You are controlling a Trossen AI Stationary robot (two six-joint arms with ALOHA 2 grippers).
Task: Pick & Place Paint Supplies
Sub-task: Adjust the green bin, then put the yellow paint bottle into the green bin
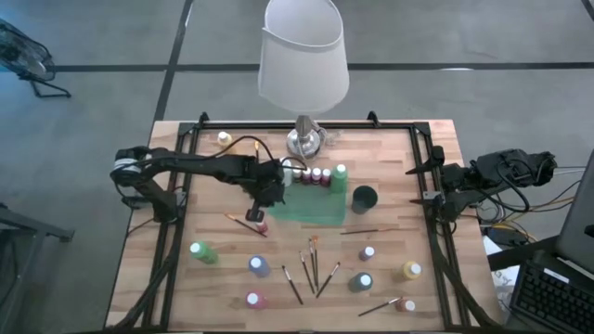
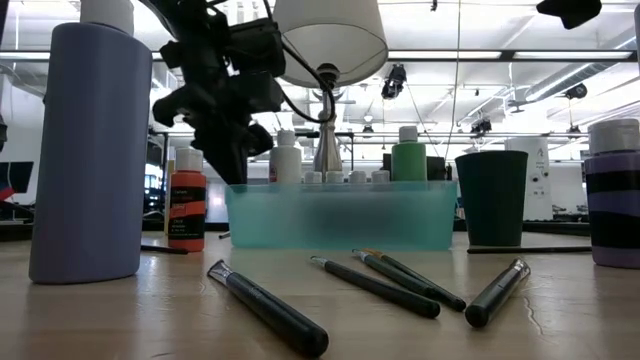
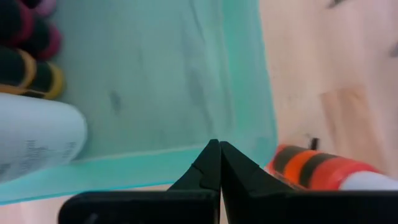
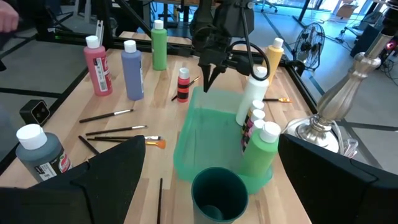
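A teal tray (image 1: pixel 311 206) lies mid-table, with a row of small bottles (image 1: pixel 316 173) and a green bottle (image 1: pixel 340 173) standing along its far side. My left gripper (image 1: pixel 269 199) points steeply down over the tray's left end, shut and empty; the wrist view shows its closed tips (image 3: pixel 219 149) above the tray's rim (image 3: pixel 155 158). An orange bottle (image 1: pixel 262 225) stands just outside that corner. Several thin paintbrushes (image 1: pixel 311 269) lie on the near half of the table among loose bottles (image 1: pixel 259 266). My right gripper (image 4: pixel 210 142) waits open at the table's right edge.
A white-shaded lamp (image 1: pixel 303 56) stands behind the tray. A dark cup (image 1: pixel 365 197) stands at the tray's right end. Loose bottles stand near: green (image 1: pixel 202 250), pink (image 1: pixel 252 299), grey-blue (image 1: pixel 360 281), yellow (image 1: pixel 411 270). One more bottle (image 1: pixel 224 138) stands far left.
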